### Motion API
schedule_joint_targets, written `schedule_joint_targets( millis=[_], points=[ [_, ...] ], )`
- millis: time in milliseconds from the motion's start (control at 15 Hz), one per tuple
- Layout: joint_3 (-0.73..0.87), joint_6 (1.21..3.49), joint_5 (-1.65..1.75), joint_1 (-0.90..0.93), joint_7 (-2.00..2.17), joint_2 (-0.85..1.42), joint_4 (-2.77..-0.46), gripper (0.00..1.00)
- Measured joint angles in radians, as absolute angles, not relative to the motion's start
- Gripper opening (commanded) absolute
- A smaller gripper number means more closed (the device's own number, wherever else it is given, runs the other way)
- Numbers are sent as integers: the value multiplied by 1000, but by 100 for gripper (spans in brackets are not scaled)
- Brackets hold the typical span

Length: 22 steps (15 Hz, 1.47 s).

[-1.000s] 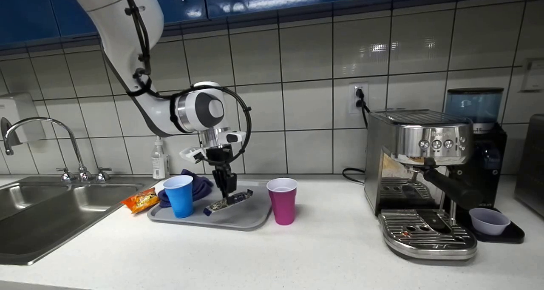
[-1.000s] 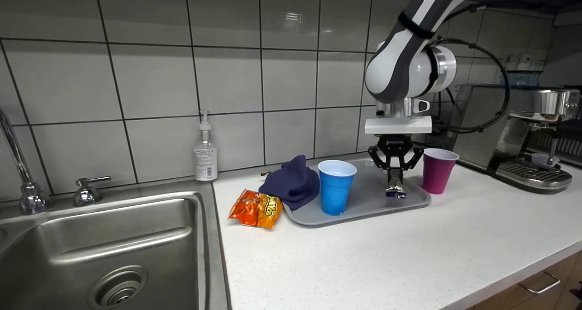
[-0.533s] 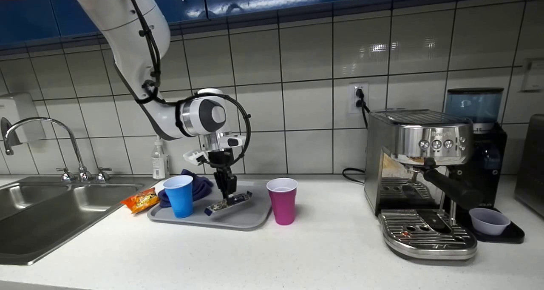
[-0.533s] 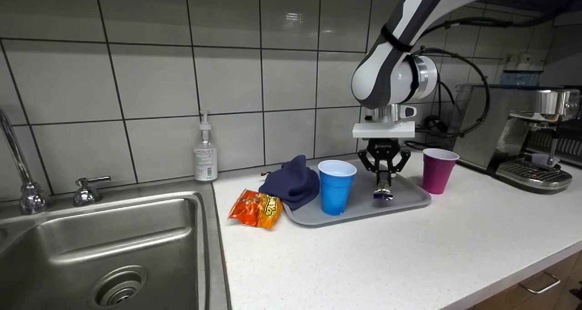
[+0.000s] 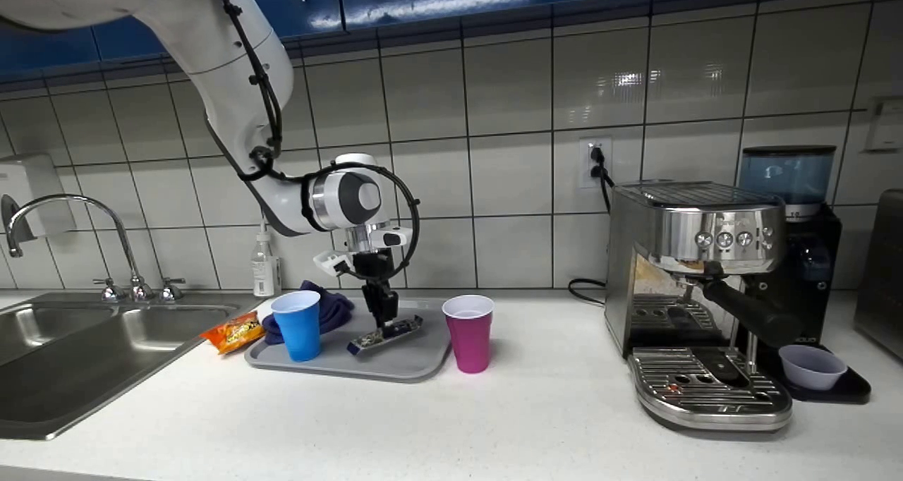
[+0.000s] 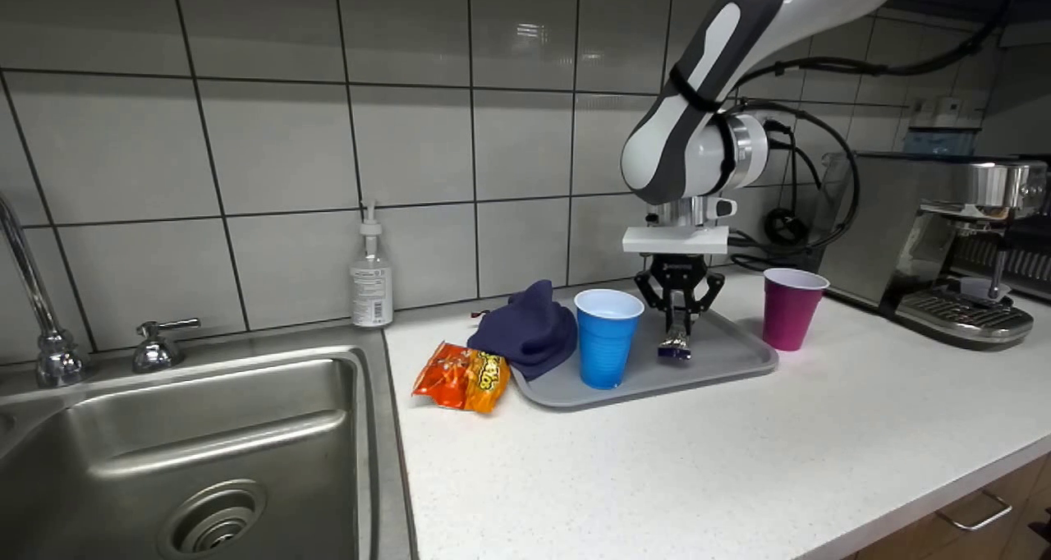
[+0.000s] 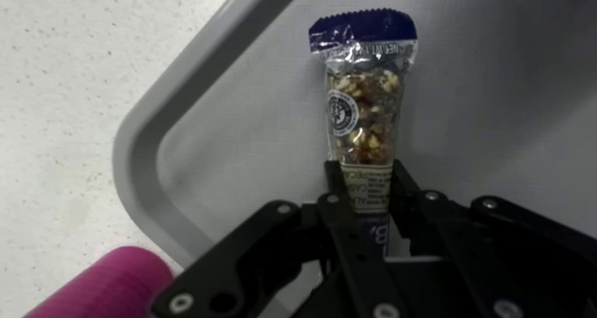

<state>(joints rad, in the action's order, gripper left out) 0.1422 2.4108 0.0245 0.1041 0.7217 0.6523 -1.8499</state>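
A nut bar in a clear wrapper with dark blue ends (image 7: 366,117) is pinched by its sides in my gripper (image 7: 364,169); its fingers press on the cream label. One end of the bar reaches out past the fingertips, while the other runs back under the dark linkage. In both exterior views the gripper (image 5: 383,322) points down and the bar (image 6: 674,349) hangs low over the grey tray (image 6: 731,359), slightly tilted. Whether it touches the tray I cannot tell. A blue cup (image 6: 606,346) stands on the tray beside the gripper, and a magenta cup (image 5: 470,336) stands just off the tray's edge.
A dark blue cloth (image 6: 525,330) lies bunched on the tray's far end, with an orange candy packet (image 6: 464,379) against it. The sink (image 6: 230,412) and a soap bottle (image 6: 372,285) are beyond. A coffee machine (image 5: 695,255) stands past the magenta cup.
The gripper has carried the bar a short way, leftward toward the blue cup in one picture and slightly rightward in another. It stays low over the tray. Cups, cloth and packet have not moved.
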Motion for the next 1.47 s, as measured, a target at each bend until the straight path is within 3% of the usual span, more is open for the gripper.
schedule_joint_targets(
  millis=[600,667,1067,1200,1467],
  points=[
    [148,2410,24,104,745,704,-1794,7],
    [148,2410,24,104,746,708,-1791,43],
    [160,2407,24,104,749,708,-1783,89],
    [168,2407,24,104,748,696,-1783,100],
    [180,2407,26,102,735,644,-1810,100]
  ],
)
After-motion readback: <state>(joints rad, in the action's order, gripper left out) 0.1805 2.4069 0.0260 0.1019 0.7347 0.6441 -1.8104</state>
